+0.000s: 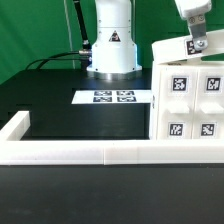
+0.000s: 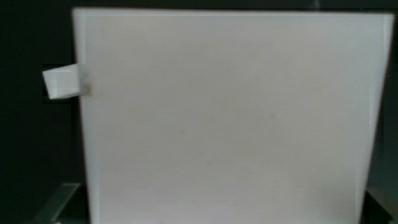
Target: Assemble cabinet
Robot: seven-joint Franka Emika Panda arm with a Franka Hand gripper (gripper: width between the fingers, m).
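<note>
Exterior view gives us the clearest read: the cabinet [image 1: 190, 100] stands at the right edge of the frame, its tagged face turned toward the camera, on the black bench [image 1: 50, 100] and against the low white border wall [image 1: 70, 152] that runs across the lower part of the frame. The pincer [image 1: 199, 44] hangs in the upper right corner, directly above the cabinet, its tips down at the cabinet's top edge. From here we cannot tell whether the tips are touching that edge, clamped on it or just clear of it, nor how far apart they stand.

In the wrist view a plain white face of the cabinet [image 2: 222, 110] fills nearly everything, so the camera is very close to it. A small white tab [image 2: 61, 82] juts from one edge, and the pincer's tips are not plainly shown there either.

We judge the main risk to be tipping. The cabinet is tall, and the contact point sits at its top, so any sideways pull or push could lever it over or skid it along the wall. A shallow hold on a thin edge could also slip. The marker board [image 1: 115, 97] lies at frame centre, reaching the cabinet's left edge in the exterior view
</note>
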